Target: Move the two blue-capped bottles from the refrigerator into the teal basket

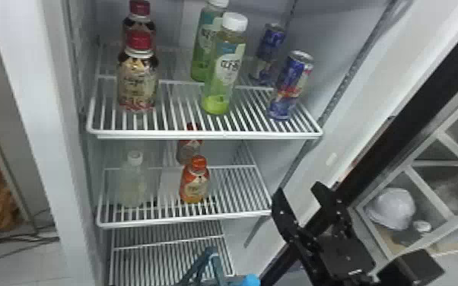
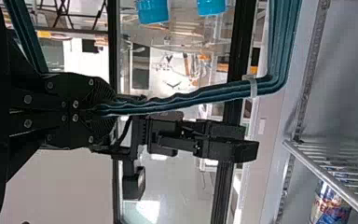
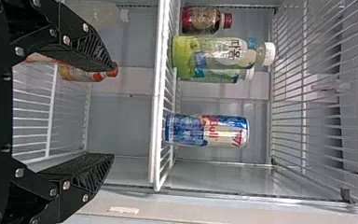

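The teal basket's looped handle (image 1: 211,256) rises at the bottom of the head view, with a blue cap (image 1: 251,280) to its right. In the left wrist view, my left gripper (image 2: 109,109) is shut on the teal handle (image 2: 177,95); two blue caps, one (image 2: 152,11) and another (image 2: 211,5), show at the edge, their bottles cut off. My right gripper (image 1: 298,190) stands at the refrigerator's right side, beside the middle shelf's end. Its fingers are spread with nothing between them in the right wrist view, where the right gripper (image 3: 112,112) faces the shelves.
The upper shelf (image 1: 224,134) holds red-capped bottles, white-capped green bottles and two cans, the front can (image 1: 291,85) at right. On the middle shelf (image 1: 239,216) are a clear bottle (image 1: 133,182) and orange bottles (image 1: 195,180). A black-edged door (image 1: 422,87) stands open at right.
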